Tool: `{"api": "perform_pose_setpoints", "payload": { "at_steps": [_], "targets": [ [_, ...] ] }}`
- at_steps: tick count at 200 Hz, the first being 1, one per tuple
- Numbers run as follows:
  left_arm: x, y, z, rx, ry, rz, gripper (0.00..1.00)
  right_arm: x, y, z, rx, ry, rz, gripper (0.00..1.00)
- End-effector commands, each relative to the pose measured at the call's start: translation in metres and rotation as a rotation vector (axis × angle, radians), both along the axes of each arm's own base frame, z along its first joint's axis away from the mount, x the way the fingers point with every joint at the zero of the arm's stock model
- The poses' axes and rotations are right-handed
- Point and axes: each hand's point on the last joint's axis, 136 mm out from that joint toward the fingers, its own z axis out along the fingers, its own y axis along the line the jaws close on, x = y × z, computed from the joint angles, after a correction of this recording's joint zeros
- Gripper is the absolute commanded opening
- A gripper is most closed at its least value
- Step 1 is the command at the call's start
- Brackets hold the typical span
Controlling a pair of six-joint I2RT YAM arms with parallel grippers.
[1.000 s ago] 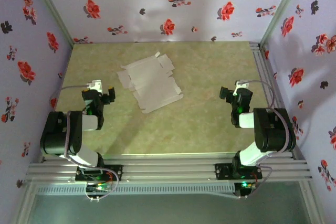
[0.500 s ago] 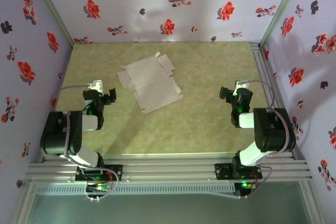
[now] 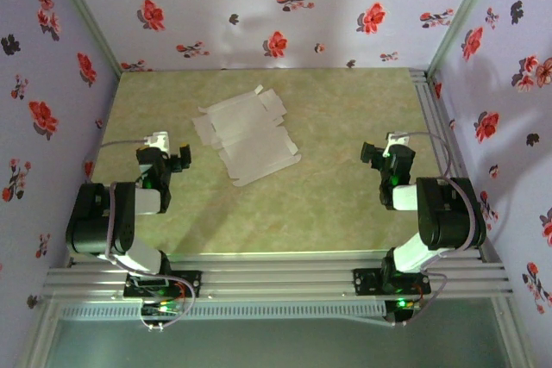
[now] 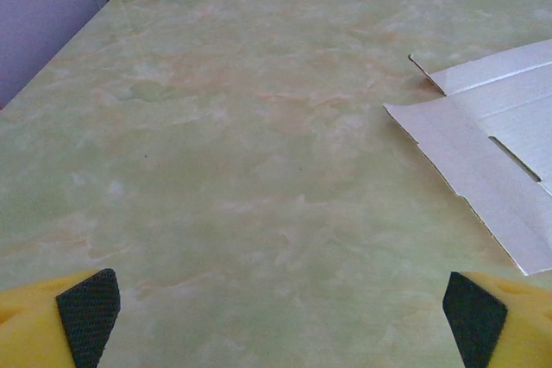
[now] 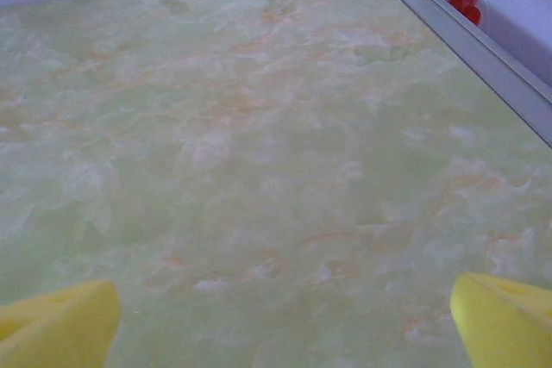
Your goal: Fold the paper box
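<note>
the paper box (image 3: 246, 138) is seen lying flat and unfolded on the worktop (image 3: 345, 213), whitish face up, left of the middle and towards the far side. it is nearer to the left gripper (image 4: 278, 321), whose jaws are spread wide with nothing between them; in the left wrist view a near corner and a cut slot of the paper box lie just ahead and to the right. the right gripper (image 5: 285, 321) is likewise released and empty, well apart from the paper box, over bare worktop. the paper box is judged to be light, thin and springy: easily bent along its creases, easily crumpled elsewhere, and likely to slide on the smooth worktop when pushed. since it lies flush, little edge is offered for pinching. an outer flap or tab is judged the best place to be lifted, while the main panel is pressed down by the other gripper so that nothing is dragged along.
</note>
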Motion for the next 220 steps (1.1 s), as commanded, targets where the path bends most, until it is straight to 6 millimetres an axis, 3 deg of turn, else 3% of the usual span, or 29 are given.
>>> {"api": "perform_pose_setpoints", "payload": {
  "at_steps": [1, 55, 95, 112, 136, 165, 220],
  "targets": [
    [0.006, -0.001, 0.008, 0.011, -0.019, -0.017, 1.00, 0.005, -0.002, 0.011, 0.006, -0.036, -0.012, 0.99],
    [0.004, -0.002, 0.010, 0.016, -0.026, -0.021, 1.00, 0.004, 0.000, 0.012, 0.007, -0.041, -0.002, 0.99],
    [-0.006, -0.004, 0.056, 0.048, -0.013, 0.033, 1.00, -0.004, 0.007, 0.040, -0.010, -0.005, 0.004, 0.99],
    [-0.014, 0.000, 0.074, -0.073, 0.040, 0.108, 1.00, -0.009, 0.008, 0.053, 0.066, 0.041, -0.042, 0.99],
    [-0.021, -0.005, 0.088, -0.238, 0.116, 0.161, 1.00, -0.013, 0.031, 0.078, 0.199, 0.067, 0.014, 1.00],
    [-0.018, -0.024, 0.087, -0.376, 0.241, 0.138, 1.00, -0.023, 0.059, 0.102, 0.401, 0.079, 0.075, 1.00],
    [0.020, -0.051, 0.059, -0.569, 0.384, 0.107, 1.00, -0.044, 0.098, 0.109, 0.566, 0.193, 0.217, 0.99]
  ]
}}
